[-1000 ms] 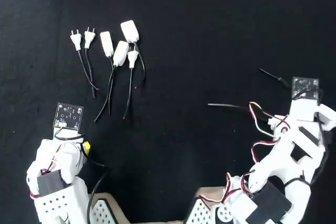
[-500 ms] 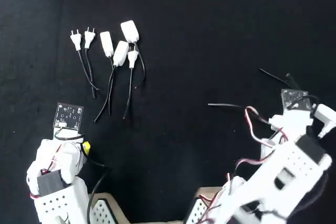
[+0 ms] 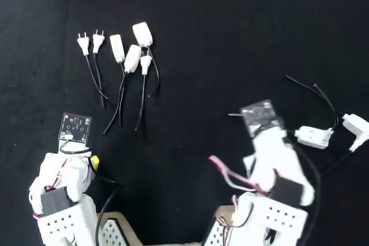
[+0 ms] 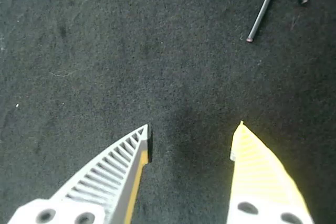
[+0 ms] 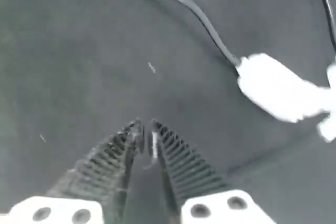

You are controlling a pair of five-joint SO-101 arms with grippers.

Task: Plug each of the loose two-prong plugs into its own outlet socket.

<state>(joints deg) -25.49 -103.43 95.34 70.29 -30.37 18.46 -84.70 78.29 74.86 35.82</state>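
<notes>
Left claw (image 4: 189, 139) spread wide and empty over bare worktop (image 4: 105, 51); right claw (image 5: 146, 136) pinched almost together on nothing. Two loose plugs (image 3: 84, 44) lie at 10 o'clock on the worktop, prongs toward 12, just beside a clutch of white sockets (image 3: 117, 47). A socket with a plug in it sits at 3 o'clock near my right claw, with another such pair (image 3: 356, 125) beyond it. My judgement: light, hard, slick plastic; the thin black leads (image 3: 95, 76) look springy and will swing a body round. Grip across the flat flanks behind the prongs, never the lead.

The black table (image 3: 230, 33) bears clustered white plugs and sockets (image 3: 117, 48) and, well apart, two sockets with plugs in them
</notes>
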